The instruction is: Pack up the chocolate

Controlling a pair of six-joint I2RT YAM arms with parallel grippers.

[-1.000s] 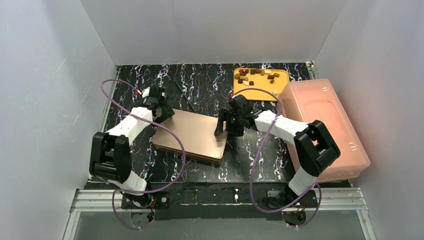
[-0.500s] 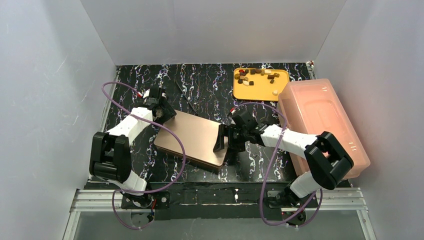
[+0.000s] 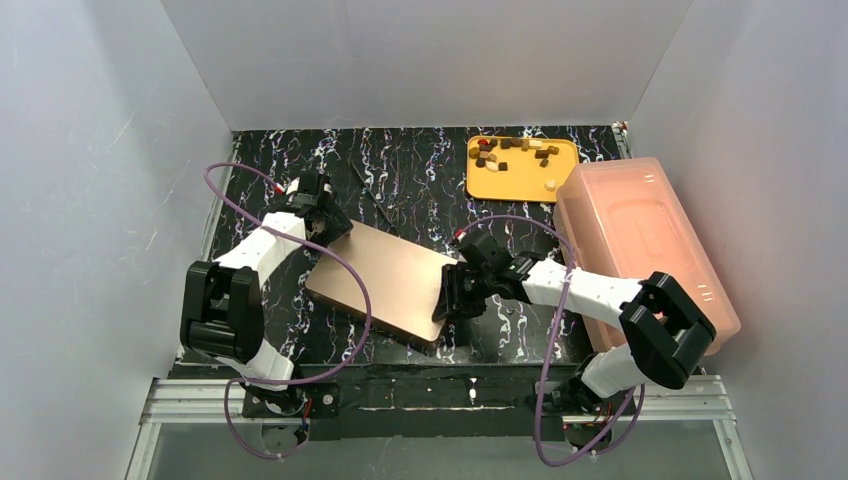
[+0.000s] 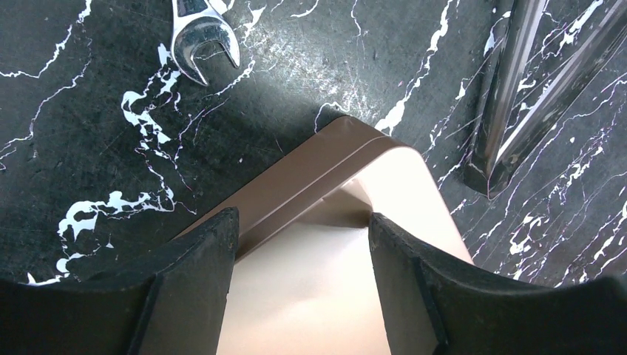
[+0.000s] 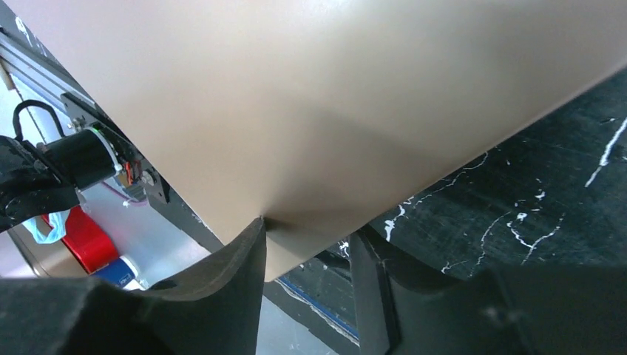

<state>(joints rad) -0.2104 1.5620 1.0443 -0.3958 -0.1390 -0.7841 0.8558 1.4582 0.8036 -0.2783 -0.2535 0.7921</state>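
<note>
Top external view, from the left: my left gripper (image 3: 325, 225) sits on the far left corner of the copper-brown lid (image 3: 385, 280). From the left wrist, my fingers (image 4: 196, 281) stand on either side of that rounded corner with the lid filling the gap between them, so I judge them clamped on it. A wrench (image 4: 201, 37) lies on the table just beyond.

The lid's long axis runs on a slant from that far left corner down to the near right, spanning the space between my two arms. At its right short edge is my right gripper (image 3: 452, 300). From the right wrist, the fingers (image 5: 244, 296) are pinched on the thin rim, and the lid's end is raised enough to show the frame rail beneath it.

Further right and toward the back, the chocolate (image 3: 512, 150) lies scattered on the yellow tray (image 3: 520, 183), well apart from both grippers and untouched. It lies beyond and to the right of my right fingers, so that arm is the nearer one. The pink container (image 3: 640, 235) stands just beside the tray on the right. I judge nothing can reach the pieces until the lid is set down, since both grippers are taken up with it.

A second ago my right jaws were spread beside the lid's right edge, further back. They have since come toward me and closed on it, and the lid's right end has swung nearer the front. The left gripper and the chocolate have not shifted.
</note>
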